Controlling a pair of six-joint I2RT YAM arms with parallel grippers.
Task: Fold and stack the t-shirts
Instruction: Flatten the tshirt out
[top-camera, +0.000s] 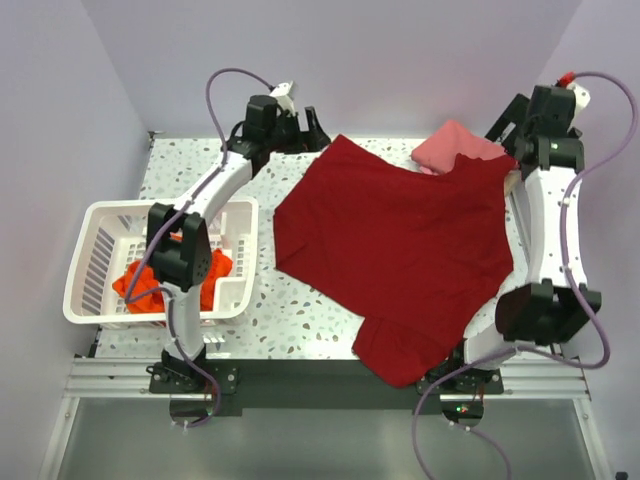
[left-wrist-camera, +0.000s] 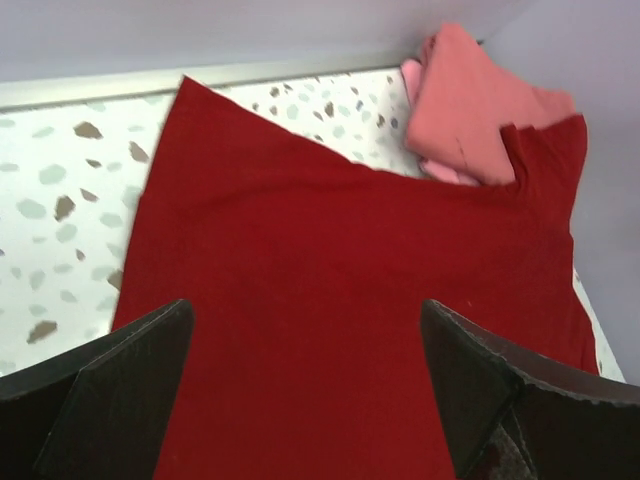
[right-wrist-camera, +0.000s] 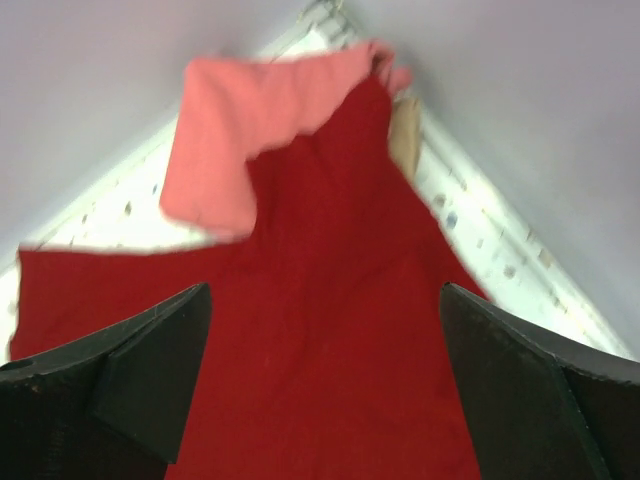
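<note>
**Both claws wide open above the spread crimson shirt**

At the left of the desk (top-camera: 300, 310) stands a white slotted basket (top-camera: 100, 262), and a bright orange-red t-shirt (top-camera: 150, 285) lies crumpled inside it, partly hidden by the left arm's elbow. The left arm reaches from the near edge to the far side. In its wrist view the left claw (left-wrist-camera: 305, 390) has its two dark fingers (left-wrist-camera: 110, 390) spread far apart with nothing gripped between them; only cloth shows below.

The large dark crimson t-shirt (top-camera: 400, 240) lies spread flat across the middle and right of the desk. One corner points toward the far edge by the left claw, and its near end hangs over the near edge.

At the far right corner sits a folded pink t-shirt (top-camera: 455, 145). A flap of the crimson shirt laps onto it. Beside the pink one, against the wall, the right wrist view shows a sliver of tan cloth (right-wrist-camera: 405, 140), too blurred to tell more.

The right claw (right-wrist-camera: 325, 380) hangs over the crimson shirt's right side, its fingers also wide apart and holding nothing.
</note>
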